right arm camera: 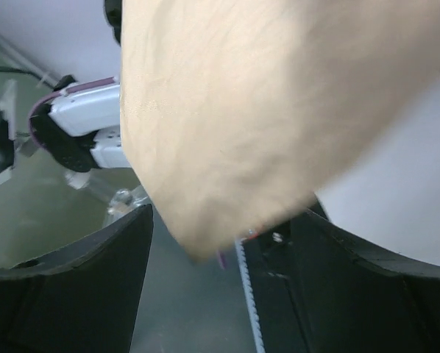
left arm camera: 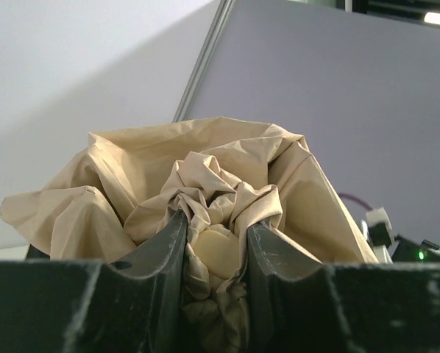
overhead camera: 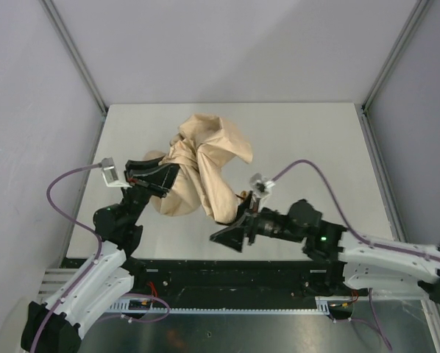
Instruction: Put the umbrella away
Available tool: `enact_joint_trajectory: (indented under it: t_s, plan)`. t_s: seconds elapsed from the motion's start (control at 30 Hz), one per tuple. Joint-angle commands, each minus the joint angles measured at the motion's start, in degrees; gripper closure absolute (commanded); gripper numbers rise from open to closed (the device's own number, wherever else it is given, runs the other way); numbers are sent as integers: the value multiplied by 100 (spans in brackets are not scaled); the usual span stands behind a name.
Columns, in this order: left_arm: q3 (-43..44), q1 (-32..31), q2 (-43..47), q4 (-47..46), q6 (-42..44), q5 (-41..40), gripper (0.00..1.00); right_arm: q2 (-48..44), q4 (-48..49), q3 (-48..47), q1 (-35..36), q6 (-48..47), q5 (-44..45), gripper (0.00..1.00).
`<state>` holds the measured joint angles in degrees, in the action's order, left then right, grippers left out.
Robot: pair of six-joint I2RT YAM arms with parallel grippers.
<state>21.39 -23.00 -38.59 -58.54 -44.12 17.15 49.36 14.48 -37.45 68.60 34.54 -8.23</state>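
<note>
Left gripper (left arm camera: 214, 229) pinches the umbrella's (overhead camera: 205, 162) bunched fabric tight, while the right gripper (right arm camera: 220, 224) gapes wide, gripping nothing, a loose fold hanging between its jaws.

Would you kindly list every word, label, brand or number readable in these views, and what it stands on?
None can be read.
The umbrella is plain beige cloth, and the table bears no lettering.
A green light glows on the right arm, with no text beside it.
</note>
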Motion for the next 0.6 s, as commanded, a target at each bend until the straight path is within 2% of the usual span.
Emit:
enact_joint_trajectory:
  t_s: [0.0,0.1,0.33,0.47,0.57]
  plan:
    - [185,-51,0,-697,-118,-656,100,1422,2469,-337,503,378,-626,26]
    - [251,-50,-70,-716,66,-610,100,1866,2210,-627,779,202,-461,30]
    - [60,20,6,-822,134,-584,100,640,-764,-304,843,-448,1118,27]
    - [37,131,19,-1110,550,297,100,-348,-2380,-249,87,-445,1414,25]
    - [44,161,110,-1150,1095,1286,100,-1052,-2801,-244,-1164,-542,396,22]
